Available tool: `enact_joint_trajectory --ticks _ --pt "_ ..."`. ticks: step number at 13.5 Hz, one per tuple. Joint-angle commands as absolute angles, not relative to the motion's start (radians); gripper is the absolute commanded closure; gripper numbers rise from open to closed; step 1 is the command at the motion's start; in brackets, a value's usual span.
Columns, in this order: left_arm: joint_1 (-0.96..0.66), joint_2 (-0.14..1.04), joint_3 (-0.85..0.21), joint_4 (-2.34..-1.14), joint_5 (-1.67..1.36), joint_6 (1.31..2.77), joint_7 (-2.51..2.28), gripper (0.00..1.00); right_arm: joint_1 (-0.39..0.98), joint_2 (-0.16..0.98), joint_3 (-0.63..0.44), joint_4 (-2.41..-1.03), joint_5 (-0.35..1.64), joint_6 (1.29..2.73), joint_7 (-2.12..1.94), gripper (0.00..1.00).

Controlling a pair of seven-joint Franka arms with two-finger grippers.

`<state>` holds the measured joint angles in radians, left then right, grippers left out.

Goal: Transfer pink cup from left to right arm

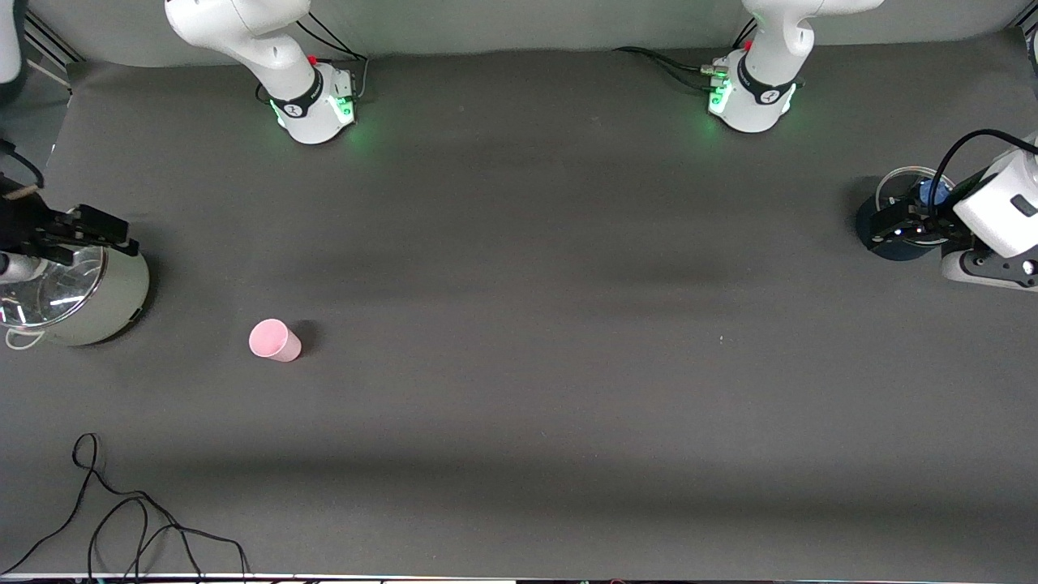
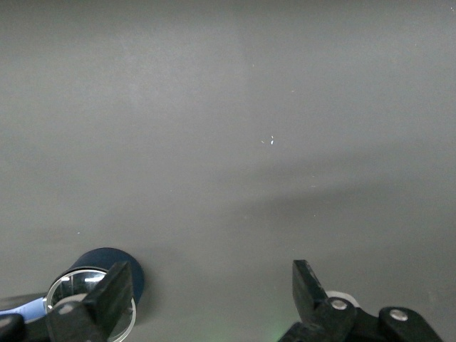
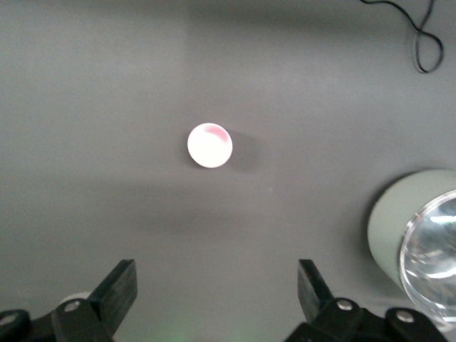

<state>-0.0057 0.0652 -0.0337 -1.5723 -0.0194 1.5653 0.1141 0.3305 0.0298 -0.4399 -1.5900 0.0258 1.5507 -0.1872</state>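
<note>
Pink cup (image 1: 274,340): one item, small, pale pink, tapered, no handle. It is set upright on the dark grey worktop (image 1: 519,365), open mouth up, toward the right arm's end, nearer to the front camera than both arm bases. It is touched by no claw. In the right wrist view the cup (image 3: 210,145) is seen from above as a pale round rim with a pink patch inside.

Pale green pot (image 1: 89,296): one item, with a glass lid (reflections are seen on it), placed at the right arm's end of the worktop, near the cup but apart from it. It also shows in the right wrist view (image 3: 399,228).

Dark blue pot (image 1: 888,235): one item, with a clear lid, placed at the left arm's end of the worktop, well apart from the cup. Part of it is seen in the left wrist view (image 2: 117,260).

Right claw (image 1: 97,227): held over the pale green pot, released, nothing between its fingers (the gap is plain in the right wrist view (image 3: 217,296)).

Left claw (image 1: 896,223): held over the dark blue pot, released and empty; its fingers are seen spread in the left wrist view (image 2: 214,296).

Black cable (image 1: 122,519): one loose length, lying in loops on the worktop at the corner nearest the front camera, at the right arm's end.
</note>
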Motion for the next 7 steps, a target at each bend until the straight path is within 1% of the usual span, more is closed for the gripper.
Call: enact_joint_trajectory --ticks 1,3,7 --pt "-0.028 0.051 -0.021 -1.571 -0.020 1.569 0.098 0.00 0.344 0.051 -0.445 -1.537 -0.021 1.494 -0.080 0.00" --pt "-0.028 0.051 -0.023 -1.568 -0.020 1.572 0.094 0.00 0.347 0.049 -0.439 -1.532 -0.014 1.467 0.036 0.00" --pt "-0.032 0.060 -0.021 -1.559 -0.002 1.572 0.092 0.00 0.348 0.051 -0.439 -1.534 -0.014 1.466 0.035 0.00"
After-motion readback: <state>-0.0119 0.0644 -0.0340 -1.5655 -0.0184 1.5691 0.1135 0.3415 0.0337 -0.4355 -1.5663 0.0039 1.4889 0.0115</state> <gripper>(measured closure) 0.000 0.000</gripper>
